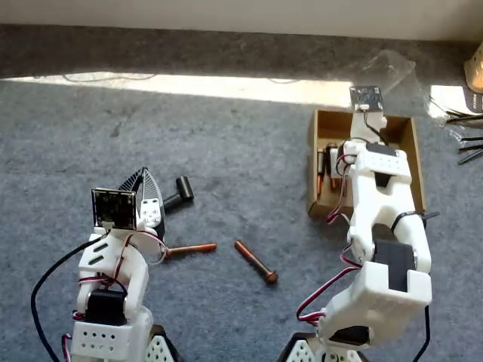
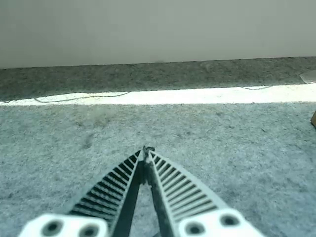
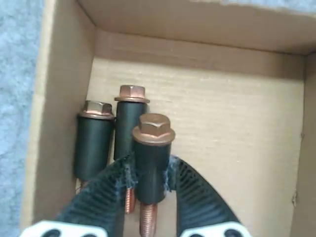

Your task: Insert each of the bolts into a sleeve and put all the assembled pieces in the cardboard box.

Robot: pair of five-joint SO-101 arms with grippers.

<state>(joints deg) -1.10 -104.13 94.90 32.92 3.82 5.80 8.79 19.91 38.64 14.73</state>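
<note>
1. My right gripper [image 3: 148,170] is clamped on a bolted sleeve [image 3: 153,131] inside the cardboard box [image 3: 54,123], beside two finished pieces [image 3: 94,143] lying along its wall
2. My left gripper [image 2: 146,152], jaws together, hovers over the carpet [image 1: 226,151] near two bare bolts [image 1: 190,248] and two loose sleeves [image 1: 179,193]

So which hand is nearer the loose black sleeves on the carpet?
Left. The left hand sits just beside the sleeves, tips shut. The right hand is far across, inside the cardboard box, gripping an assembled piece.
</note>
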